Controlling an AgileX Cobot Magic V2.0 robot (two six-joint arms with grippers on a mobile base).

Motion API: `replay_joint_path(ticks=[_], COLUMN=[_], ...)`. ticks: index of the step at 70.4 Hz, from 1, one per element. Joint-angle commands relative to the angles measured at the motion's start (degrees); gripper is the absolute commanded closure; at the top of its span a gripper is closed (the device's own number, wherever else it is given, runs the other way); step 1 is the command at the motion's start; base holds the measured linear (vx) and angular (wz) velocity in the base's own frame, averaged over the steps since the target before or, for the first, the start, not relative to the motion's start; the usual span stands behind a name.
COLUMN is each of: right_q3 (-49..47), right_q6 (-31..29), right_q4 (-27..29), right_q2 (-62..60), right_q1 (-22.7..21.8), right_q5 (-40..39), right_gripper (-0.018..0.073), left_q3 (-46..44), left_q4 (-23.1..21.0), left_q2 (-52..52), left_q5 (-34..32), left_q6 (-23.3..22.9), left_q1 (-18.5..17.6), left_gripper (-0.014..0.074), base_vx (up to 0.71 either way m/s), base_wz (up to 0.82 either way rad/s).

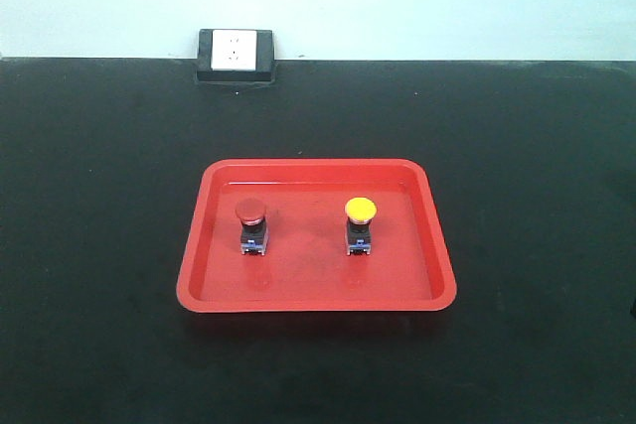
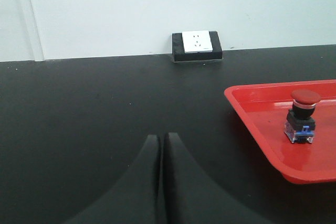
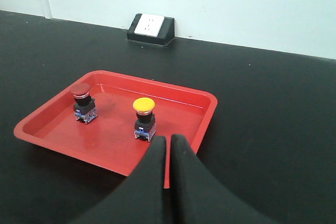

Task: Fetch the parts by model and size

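Two push-button parts stand upright in a red tray [image 1: 209, 245]: a red-capped one [image 1: 251, 224] on the left and a yellow-capped one [image 1: 360, 223] on the right, each on a dark body with a blue base. In the left wrist view my left gripper [image 2: 160, 136] is shut and empty over the black table, left of the tray [image 2: 252, 114] and the red-capped part [image 2: 303, 115]. My right gripper [image 3: 169, 138] is shut and empty high above the table, well away from the tray and the yellow-capped part [image 3: 144, 118]; the red-capped part [image 3: 83, 101] stands further left. Neither gripper shows in the front view.
A white wall socket in a black housing [image 1: 236, 55] sits at the back edge of the black table [image 1: 99, 245], against the pale wall. It also shows as the socket [image 2: 197, 45] and the socket [image 3: 149, 27] in the wrist views.
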Motion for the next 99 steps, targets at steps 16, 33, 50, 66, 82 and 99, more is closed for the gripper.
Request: replay_joint_path(ticks=[16, 33, 50, 66, 82, 99], right_q3=[-1.6, -1.6, -1.6, -1.5, 6.9, 17.8], right_q6=[-0.6, -0.6, -0.2, -9.9, -12.0, -11.3], right_q4=[-0.8, -1.2, 0.9, 7.7, 13.0, 12.7], right_q2=[0.8, 0.7, 0.7, 2.6, 2.5, -5.6], right_q1=[-0.3, -0.3, -0.3, -7.2, -21.1, -27.9], right_q5=[-4.1, -4.4, -4.7, -10.1, -19.3, -23.9], right_gripper=[0.0568, 0.0568, 0.0568, 0.0568, 0.0568, 0.0568], left_q3=[0.3, 0.3, 0.3, 0.3, 0.3, 0.3], left_q4=[0.0, 0.0, 0.0, 0.0, 0.0, 0.0], left_q2=[-0.8, -0.8, -0.8, -0.8, -0.8, -0.8], left_q5=[-4.8, -4.8, -4.8, -4.8, -4.8, -4.8], left_q6=[0.0, 0.0, 0.0, 0.0, 0.0, 0.0], left_q1=[0.2, 0.2, 0.2, 0.2, 0.2, 0.2], left_gripper=[0.0601, 0.0601, 0.0601, 0.0601, 0.0601, 0.0601], base_vx=[0.00, 0.00, 0.00, 0.00, 0.00, 0.00], base_wz=[0.00, 0.00, 0.00, 0.00, 0.00, 0.00])
